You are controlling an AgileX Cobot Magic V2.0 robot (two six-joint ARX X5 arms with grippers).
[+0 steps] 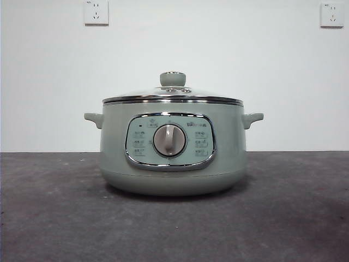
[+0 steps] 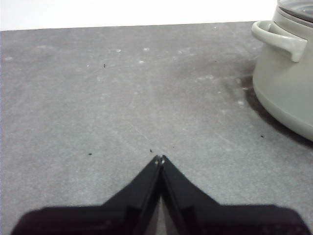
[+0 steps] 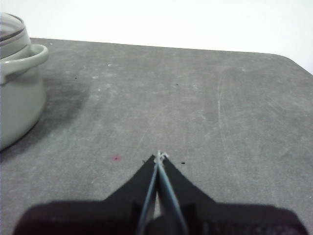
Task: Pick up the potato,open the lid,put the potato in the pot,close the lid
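The sage-green pot point(image 1: 172, 150) stands in the middle of the grey table, its grey dial facing the front camera. The glass lid point(image 1: 172, 93) with its green knob sits shut on the pot. No potato shows in any view. My left gripper point(image 2: 159, 159) is shut with nothing in it, hovering over bare table to one side of the pot point(image 2: 288, 73). On the other side of the pot point(image 3: 17, 88), my right gripper point(image 3: 159, 155) is shut and empty too. Neither arm shows in the front view.
A white wall with two power sockets point(image 1: 96, 12) point(image 1: 331, 15) stands behind the table. The table's far corner point(image 3: 288, 61) shows in the right wrist view.
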